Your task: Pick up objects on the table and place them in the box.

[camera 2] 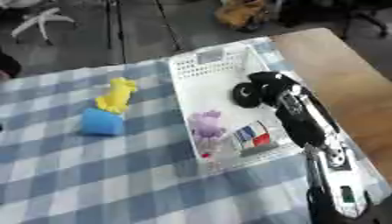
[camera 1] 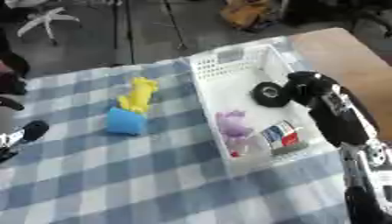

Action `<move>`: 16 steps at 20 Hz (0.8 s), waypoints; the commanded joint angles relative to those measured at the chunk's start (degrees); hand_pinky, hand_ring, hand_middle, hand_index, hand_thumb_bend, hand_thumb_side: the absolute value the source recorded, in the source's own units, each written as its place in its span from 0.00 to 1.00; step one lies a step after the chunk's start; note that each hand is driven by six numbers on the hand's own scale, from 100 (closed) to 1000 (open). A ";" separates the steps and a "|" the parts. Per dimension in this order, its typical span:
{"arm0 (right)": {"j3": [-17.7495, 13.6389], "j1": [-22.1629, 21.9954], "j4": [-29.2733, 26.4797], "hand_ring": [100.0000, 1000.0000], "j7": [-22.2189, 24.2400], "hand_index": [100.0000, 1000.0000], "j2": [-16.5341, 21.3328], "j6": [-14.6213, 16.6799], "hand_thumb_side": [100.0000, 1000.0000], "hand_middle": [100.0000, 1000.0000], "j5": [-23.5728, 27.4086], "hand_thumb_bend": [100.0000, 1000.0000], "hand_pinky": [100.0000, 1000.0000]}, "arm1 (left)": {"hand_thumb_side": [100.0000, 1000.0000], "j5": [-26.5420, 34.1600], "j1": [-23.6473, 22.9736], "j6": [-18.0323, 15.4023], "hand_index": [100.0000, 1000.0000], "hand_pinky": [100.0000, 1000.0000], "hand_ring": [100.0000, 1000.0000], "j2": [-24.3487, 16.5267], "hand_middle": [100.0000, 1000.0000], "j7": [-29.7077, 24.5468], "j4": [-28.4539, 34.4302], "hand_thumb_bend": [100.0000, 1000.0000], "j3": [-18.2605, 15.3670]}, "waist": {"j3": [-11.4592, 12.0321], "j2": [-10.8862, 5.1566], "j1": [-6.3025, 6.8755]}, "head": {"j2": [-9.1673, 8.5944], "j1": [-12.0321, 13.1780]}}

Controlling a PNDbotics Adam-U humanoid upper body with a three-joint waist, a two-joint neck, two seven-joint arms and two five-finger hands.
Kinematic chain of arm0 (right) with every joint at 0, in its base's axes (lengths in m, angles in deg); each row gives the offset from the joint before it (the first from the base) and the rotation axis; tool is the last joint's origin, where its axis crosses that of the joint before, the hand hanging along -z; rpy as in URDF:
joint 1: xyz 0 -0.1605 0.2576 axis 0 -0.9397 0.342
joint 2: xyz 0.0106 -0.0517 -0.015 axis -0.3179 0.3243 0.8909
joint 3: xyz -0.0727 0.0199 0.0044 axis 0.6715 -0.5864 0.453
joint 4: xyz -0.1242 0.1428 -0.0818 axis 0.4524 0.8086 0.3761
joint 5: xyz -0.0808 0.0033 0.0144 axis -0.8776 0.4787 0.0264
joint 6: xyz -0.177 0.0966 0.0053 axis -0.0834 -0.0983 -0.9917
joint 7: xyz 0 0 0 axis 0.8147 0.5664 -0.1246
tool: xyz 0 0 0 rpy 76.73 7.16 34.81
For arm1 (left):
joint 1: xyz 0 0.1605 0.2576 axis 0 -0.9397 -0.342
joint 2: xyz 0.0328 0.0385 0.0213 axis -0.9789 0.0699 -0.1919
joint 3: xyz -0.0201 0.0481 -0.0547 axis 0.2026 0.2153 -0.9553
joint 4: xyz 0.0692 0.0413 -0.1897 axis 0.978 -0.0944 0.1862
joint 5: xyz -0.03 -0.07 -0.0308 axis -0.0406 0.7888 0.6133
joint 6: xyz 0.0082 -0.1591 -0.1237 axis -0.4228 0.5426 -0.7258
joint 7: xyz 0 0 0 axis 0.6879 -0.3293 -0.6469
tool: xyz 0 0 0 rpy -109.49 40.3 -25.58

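Observation:
A white perforated box [camera 1: 218,65] stands on the checked cloth at centre right. Inside it lie a purple toy [camera 1: 232,124] and a small red, white and blue packet [camera 1: 280,134]. My right hand [camera 1: 308,89] reaches in from the lower right and hangs over the box's right side, its fingers curled on a black ring-shaped roll [camera 1: 267,94]. Left of the box, a yellow toy [camera 1: 138,95] lies on the cloth, touching a blue cup [camera 1: 125,121] just in front of it. Only a dark part of my left hand [camera 1: 27,131] shows at the left edge.
The blue and white checked cloth [camera 1: 138,179] covers the table. Bare wooden tabletop [camera 1: 352,61] shows to the right of the box. Beyond the table's far edge are a dark floor, a chair base [camera 1: 46,19] and a yellow-brown object [camera 1: 246,12].

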 commanded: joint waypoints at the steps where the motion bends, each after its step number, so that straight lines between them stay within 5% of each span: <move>1: -0.22 0.56 -1.00 0.49 -0.01 0.77 0.80 0.00 0.80 0.57 0.17 0.00 0.62 | 0.48 -0.52 0.89 -0.16 0.78 0.51 0.65 -2.33 0.61 -0.54 0.60 0.92 -0.71 | 0.01 -5.03 -0.17 | 0.01 0.12; 16: -0.09 0.49 -1.04 0.49 0.17 0.77 0.72 -0.06 0.80 0.57 0.17 0.00 0.62 | 0.45 -3.52 1.97 -0.98 0.77 0.53 0.64 -5.19 0.59 -1.78 -0.80 0.91 -0.87 | 0.00 -5.20 -0.07 | -0.43 0.03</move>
